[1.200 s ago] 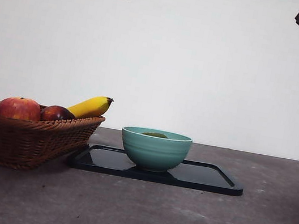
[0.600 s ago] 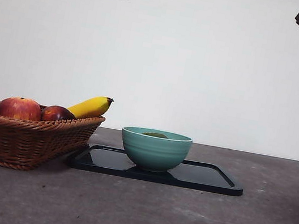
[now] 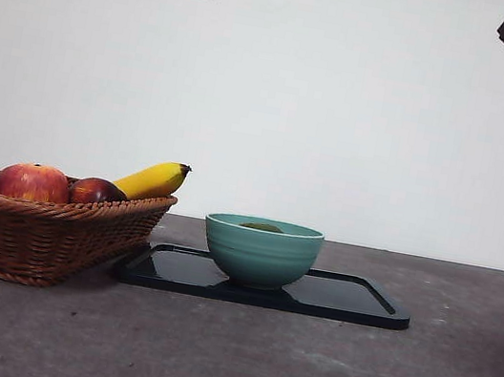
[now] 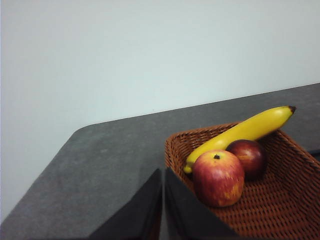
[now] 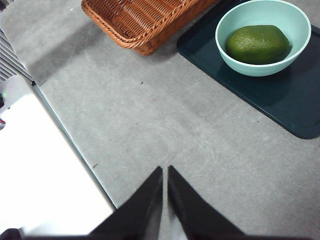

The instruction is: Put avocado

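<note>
The avocado (image 5: 258, 44) lies in the bowl (image 3: 261, 251) on the tray (image 3: 349, 303), right of the basket (image 3: 31, 234). Both grippers, left (image 4: 163, 210) and right (image 5: 165, 200), hang clear, jaws closed and empty. Little risk remains; a careless low sweep could knock the bowl.

Left gripper (image 4: 163, 200) hangs above the table (image 4: 107, 160) with jaws nearly together, just beside the wicker basket (image 4: 295, 200), which holds 1 banana (image 4: 245, 131), 1 red apple (image 4: 218, 178) and 1 dark red fruit (image 4: 248, 156).
</note>
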`<state>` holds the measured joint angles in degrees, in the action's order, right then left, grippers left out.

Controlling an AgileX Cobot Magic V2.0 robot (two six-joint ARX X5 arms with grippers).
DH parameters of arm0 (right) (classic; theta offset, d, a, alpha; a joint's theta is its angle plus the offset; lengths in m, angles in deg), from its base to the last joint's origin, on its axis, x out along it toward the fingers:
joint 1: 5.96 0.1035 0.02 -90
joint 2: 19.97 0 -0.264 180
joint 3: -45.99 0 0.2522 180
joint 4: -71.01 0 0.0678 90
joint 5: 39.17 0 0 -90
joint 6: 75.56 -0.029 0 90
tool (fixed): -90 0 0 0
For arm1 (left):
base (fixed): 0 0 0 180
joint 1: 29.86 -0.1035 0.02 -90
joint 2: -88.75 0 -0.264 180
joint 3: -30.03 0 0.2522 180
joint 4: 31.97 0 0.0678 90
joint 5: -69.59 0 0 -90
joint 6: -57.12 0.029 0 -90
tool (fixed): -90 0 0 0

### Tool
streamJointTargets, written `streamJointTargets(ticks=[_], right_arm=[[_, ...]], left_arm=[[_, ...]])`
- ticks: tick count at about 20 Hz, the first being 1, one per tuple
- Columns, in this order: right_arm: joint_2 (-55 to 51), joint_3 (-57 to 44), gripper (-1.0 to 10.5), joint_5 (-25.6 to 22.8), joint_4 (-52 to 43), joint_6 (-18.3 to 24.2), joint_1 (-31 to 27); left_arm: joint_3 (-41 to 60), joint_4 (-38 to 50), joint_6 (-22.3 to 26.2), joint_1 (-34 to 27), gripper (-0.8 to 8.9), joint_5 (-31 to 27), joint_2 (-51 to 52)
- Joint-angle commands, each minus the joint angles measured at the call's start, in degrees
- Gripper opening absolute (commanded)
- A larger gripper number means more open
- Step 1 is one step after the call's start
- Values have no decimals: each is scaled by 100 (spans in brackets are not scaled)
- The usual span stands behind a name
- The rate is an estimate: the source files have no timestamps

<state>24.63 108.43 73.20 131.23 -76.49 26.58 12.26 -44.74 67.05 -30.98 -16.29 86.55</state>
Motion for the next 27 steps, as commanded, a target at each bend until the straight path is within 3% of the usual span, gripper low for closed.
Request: streamJointTargets(ticks=[1, 4, 11, 27], right_arm=[[24, 28, 7, 15, -42, -52, 33], [22, 28, 7, 15, -42, -52, 33], [24, 28, 7, 15, -42, -52, 33], [24, 28, 7, 13, -61, -52, 33]], left_arm=[[170, -26, -142, -15, 8, -31, 155], [319, -31, -212, -15, 8, -31, 203], [339, -1178, -249, -15, 8, -28, 203], [337, -1172, -356, -15, 8, -28, 203]])
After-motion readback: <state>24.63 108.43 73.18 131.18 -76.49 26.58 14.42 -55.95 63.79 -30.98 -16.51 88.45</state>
